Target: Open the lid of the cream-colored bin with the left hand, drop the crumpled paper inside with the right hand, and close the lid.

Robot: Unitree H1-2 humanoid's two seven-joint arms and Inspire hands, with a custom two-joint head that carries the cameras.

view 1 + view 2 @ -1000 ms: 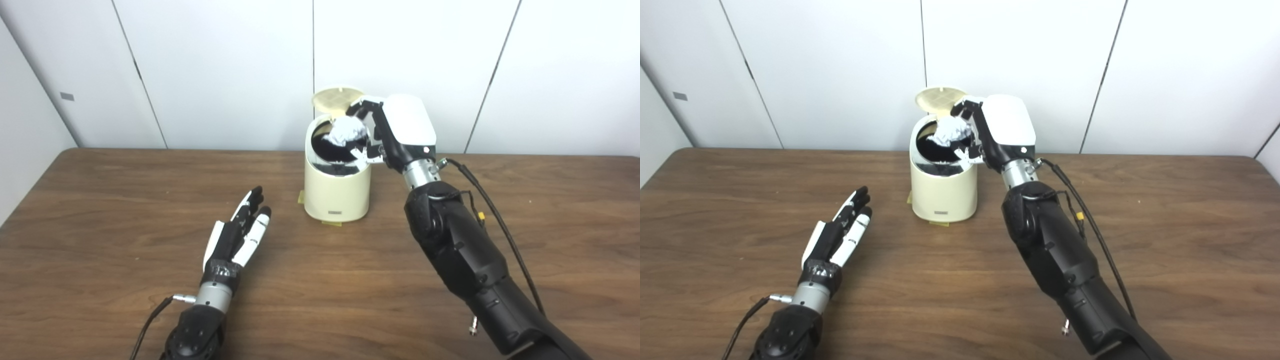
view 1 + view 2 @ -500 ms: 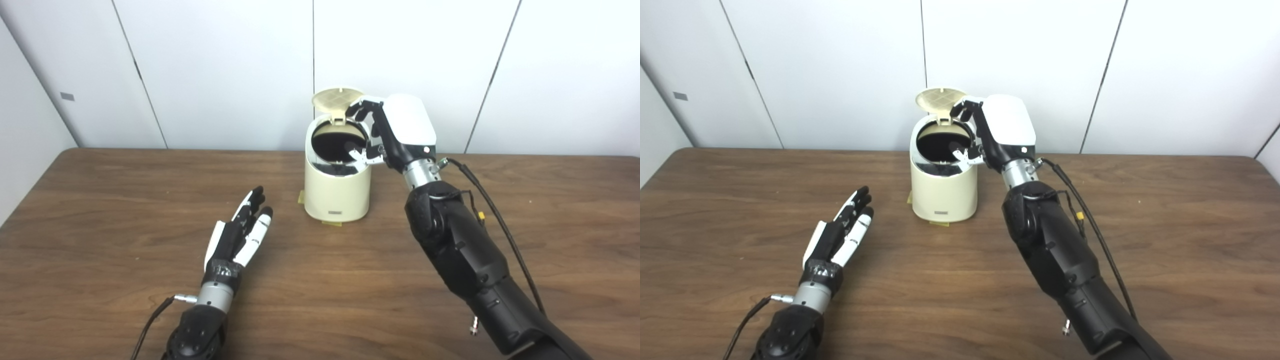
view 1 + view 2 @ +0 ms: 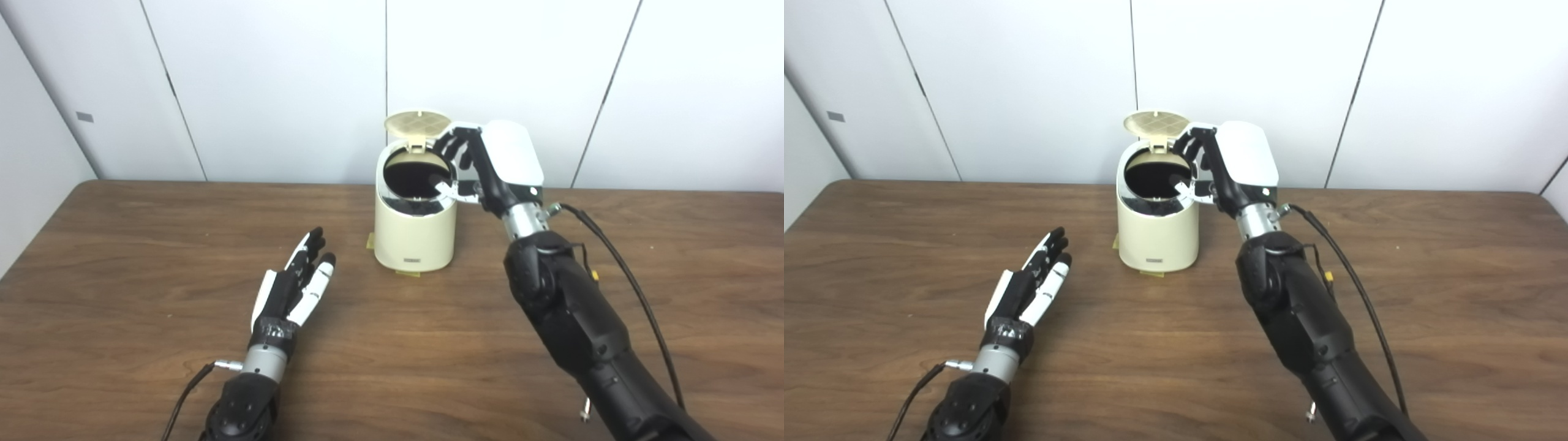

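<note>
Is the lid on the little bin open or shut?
Open. The lid stands tipped up behind the cream-colored bin, and you can look down into its dark round mouth.

Each arm has a black moulded forearm shell and a silver metal wrist collar. The right hand (image 3: 499, 162) carries a white back cover; the left hand (image 3: 293, 289) has black fingers with white panels. A black cable (image 3: 631, 288) runs along the right forearm.

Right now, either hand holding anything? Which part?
Nothing held. Right hand is open and empty beside the bin opening; left hand is open by the table.
</note>
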